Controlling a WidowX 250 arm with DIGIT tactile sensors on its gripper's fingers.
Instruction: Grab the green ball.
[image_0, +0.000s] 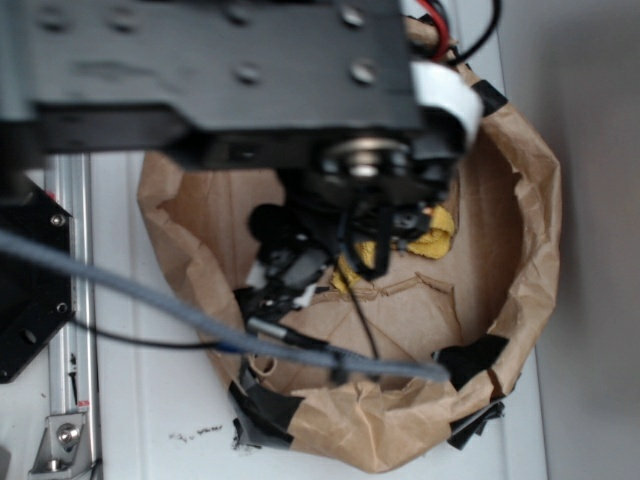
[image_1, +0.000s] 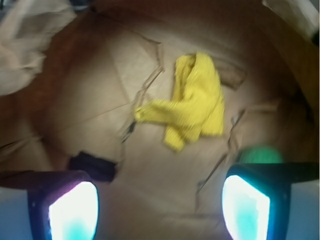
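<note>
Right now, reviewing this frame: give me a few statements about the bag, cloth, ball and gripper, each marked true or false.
1. The yellow cloth lies crumpled on the floor of the paper bag. True.
2. The gripper is clamped on the green ball. False: its fingers are apart with nothing between them.
3. The ball sits on top of the cloth. False: it lies apart, peeking above one finger.
4. Black tape patches the bag's rim. True.

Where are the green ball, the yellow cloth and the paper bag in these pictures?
green ball (image_1: 260, 154), wrist view, its blurred visible top.
yellow cloth (image_1: 192, 102), wrist view, middle of the crumpled fabric.
paper bag (image_0: 530, 210), exterior view, its right wall.
</note>
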